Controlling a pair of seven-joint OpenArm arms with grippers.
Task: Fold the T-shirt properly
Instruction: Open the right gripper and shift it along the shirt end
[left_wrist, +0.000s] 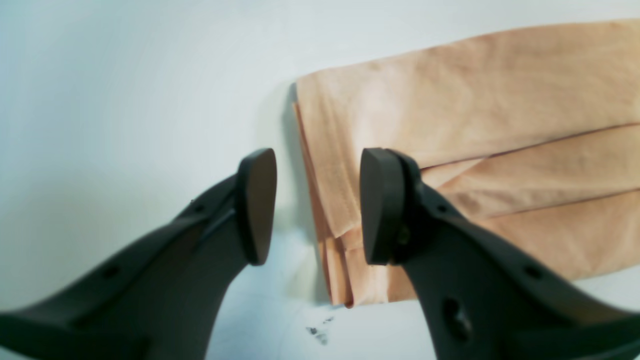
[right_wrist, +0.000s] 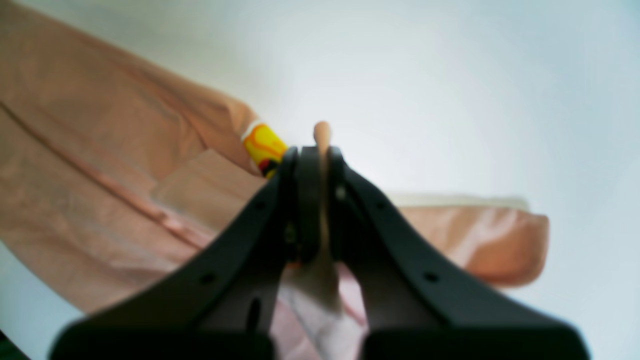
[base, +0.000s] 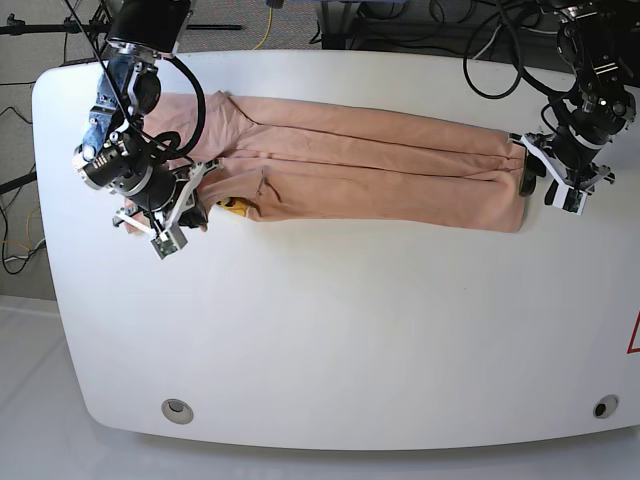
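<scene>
Just 1 T-shirt (base: 370, 170); 2 arms: right jaws on its cloth, left jaws apart.

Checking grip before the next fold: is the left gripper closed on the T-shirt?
No, the left gripper stands open, its fingers straddling the T-shirt edge without pinching it.

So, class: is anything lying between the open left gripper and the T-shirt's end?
Nothing visible. The left gripper hangs open over the T-shirt edge, with only bare white table around it.
</scene>
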